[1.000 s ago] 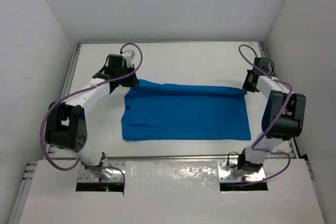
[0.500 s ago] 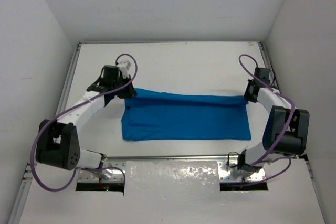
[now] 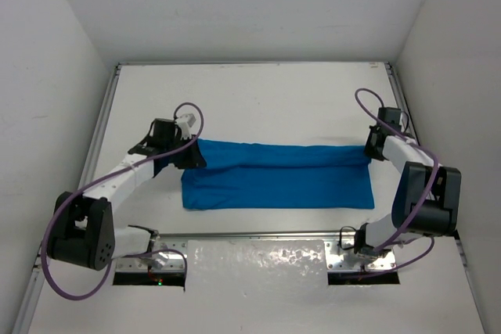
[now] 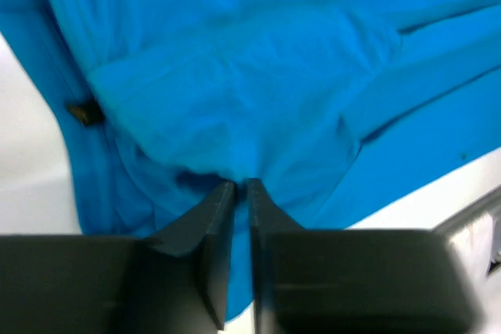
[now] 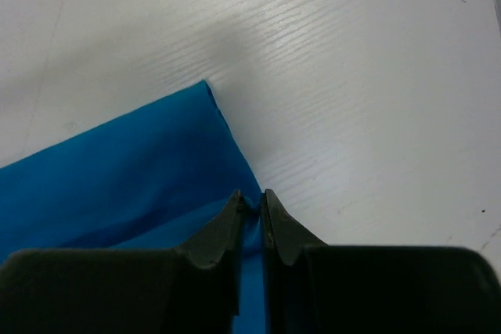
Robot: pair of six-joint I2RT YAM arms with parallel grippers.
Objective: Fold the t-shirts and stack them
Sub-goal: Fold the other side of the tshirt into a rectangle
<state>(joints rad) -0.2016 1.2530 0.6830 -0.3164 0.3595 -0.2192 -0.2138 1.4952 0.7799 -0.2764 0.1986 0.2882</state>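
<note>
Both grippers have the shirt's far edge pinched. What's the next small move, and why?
Probably draw both grippers together toward the table's near edge. The left gripper and right gripper are nearly shut on the far edge of the t-shirt, which lies short of its near hem.

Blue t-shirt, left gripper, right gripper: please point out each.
blue t-shirt [image 3: 278, 179], top external view, middle of cloth.
left gripper [image 4: 241, 187], left wrist view, between its fingertips.
right gripper [image 5: 251, 195], right wrist view, between its fingertips.

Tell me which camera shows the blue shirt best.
The top external view: the whole shirt is visible there, all edges included. The left wrist view shows only bunched cloth pinched by the left gripper; the right wrist view, one corner in the right gripper.
</note>
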